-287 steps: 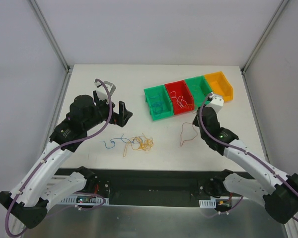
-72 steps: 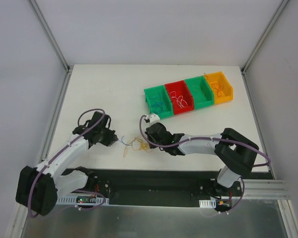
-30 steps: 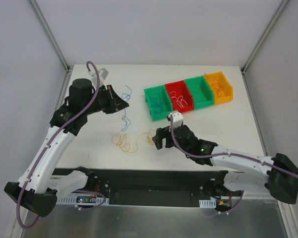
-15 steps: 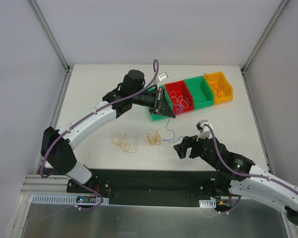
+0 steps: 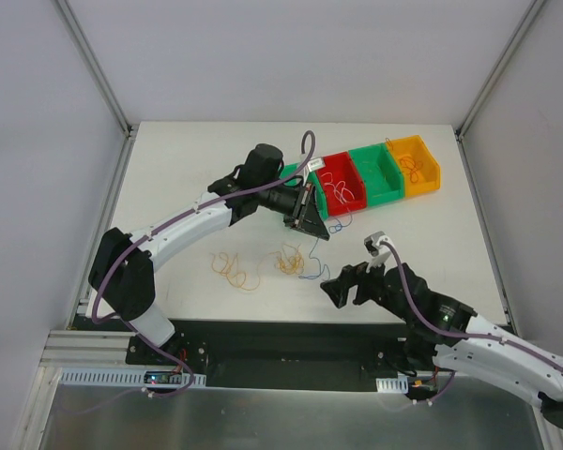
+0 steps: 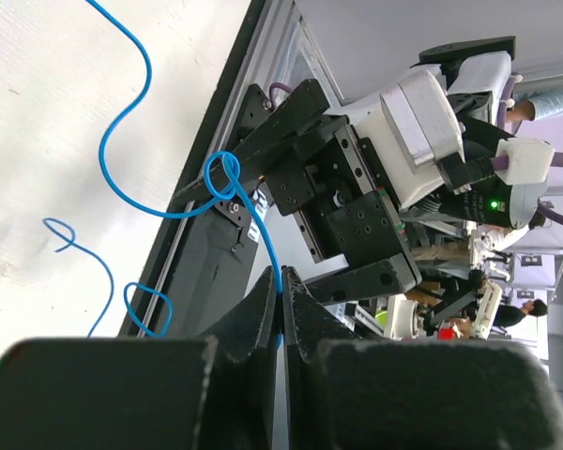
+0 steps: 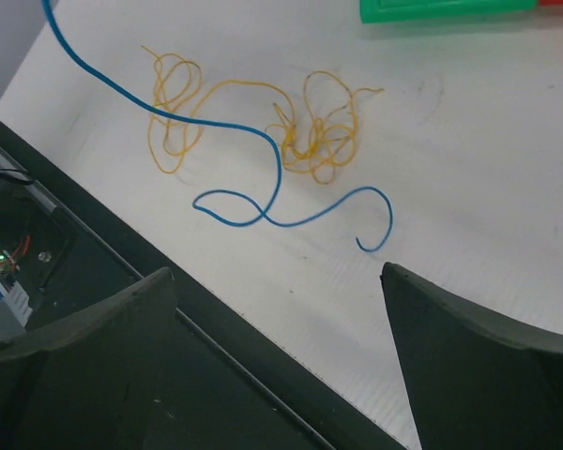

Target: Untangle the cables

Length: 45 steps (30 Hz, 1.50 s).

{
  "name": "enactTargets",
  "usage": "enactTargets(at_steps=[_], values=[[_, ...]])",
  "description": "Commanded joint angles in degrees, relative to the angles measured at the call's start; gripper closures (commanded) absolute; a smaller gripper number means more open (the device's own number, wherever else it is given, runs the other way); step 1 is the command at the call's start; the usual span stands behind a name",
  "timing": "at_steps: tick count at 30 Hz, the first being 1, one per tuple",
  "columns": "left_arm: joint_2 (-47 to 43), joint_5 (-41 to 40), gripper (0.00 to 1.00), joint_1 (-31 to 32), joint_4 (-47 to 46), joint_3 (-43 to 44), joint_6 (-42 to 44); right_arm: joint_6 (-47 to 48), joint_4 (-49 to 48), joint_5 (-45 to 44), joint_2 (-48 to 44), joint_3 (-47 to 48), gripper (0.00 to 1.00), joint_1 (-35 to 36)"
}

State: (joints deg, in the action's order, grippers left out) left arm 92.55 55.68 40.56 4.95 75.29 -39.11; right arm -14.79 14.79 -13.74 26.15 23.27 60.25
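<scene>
Cable handling: the blue cable (image 7: 197, 120) is thin, light and limp. It will sag, curl and swing under its own weight, and it can slip out of a weak pinch. The left gripper (image 6: 282, 286) has its jaws closed on it partway along, beside the row of bins (image 5: 383, 196). One length hangs down, and its free end lies in loose loops on the table (image 5: 188, 178).

Take hold near an end or on a straight run, never on a loop. A grip on a loop will likely tighten it.

The yellow cables (image 7: 305, 141) lie bunched in loose curls on the table, just beside the trailing blue end. In the right wrist view the blue strand crosses them, though you cannot tell whether it touches them or passes above. Judge them equally soft and easy to drag along.

The right gripper (image 7: 274, 281) hovers near the table's front edge with its jaws wide and nothing between them.

Obstructions: the bins stand close under the left gripper, and several already hold cables. Expect the dangling blue end to snag the yellow bunch if pulled sideways.
</scene>
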Motion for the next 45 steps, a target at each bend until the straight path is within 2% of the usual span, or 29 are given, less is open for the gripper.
enactTargets(at_steps=[1, 5, 10, 18, 29, 37, 43, 45], values=[[-1.5, 2.7, 1.00, 0.3, -2.1, -0.3, 2.2, 0.6, -16.3, 3.6, 2.2, -1.9, 0.09, 0.0], [-1.7, 2.9, 1.00, 0.3, -2.1, -0.3, 2.2, -0.4, -19.9, 2.7, 5.8, -2.4, 0.19, -0.1], [-1.9, 2.6, 1.00, 0.4, -2.1, -0.5, 2.0, -3.0, -23.3, 2.8, 9.5, -2.5, 0.24, 0.0], [-2.9, 2.7, 1.00, 0.5, -2.5, -0.8, 1.7, -6.7, -25.0, -2.3, 11.6, -3.4, 0.40, -0.2], [-3.2, 3.3, 1.00, 1.9, -4.1, -1.5, 0.5, -9.6, -28.3, -4.0, 13.3, -5.2, 0.51, -1.6], [-3.5, 3.5, 1.00, 2.1, -4.8, -1.8, 0.1, -11.2, -28.8, -2.8, 15.2, -5.0, 0.70, -2.9], [-3.9, 3.2, 1.00, 2.1, -4.8, -2.0, 0.0, -10.8, -28.0, -2.9, 12.8, -5.3, 0.99, -3.4], [-3.9, 3.0, 1.00, 2.0, -4.8, -2.1, -0.2, -10.9, -26.5, -3.6, 10.7, -5.5, 1.00, -3.7]])
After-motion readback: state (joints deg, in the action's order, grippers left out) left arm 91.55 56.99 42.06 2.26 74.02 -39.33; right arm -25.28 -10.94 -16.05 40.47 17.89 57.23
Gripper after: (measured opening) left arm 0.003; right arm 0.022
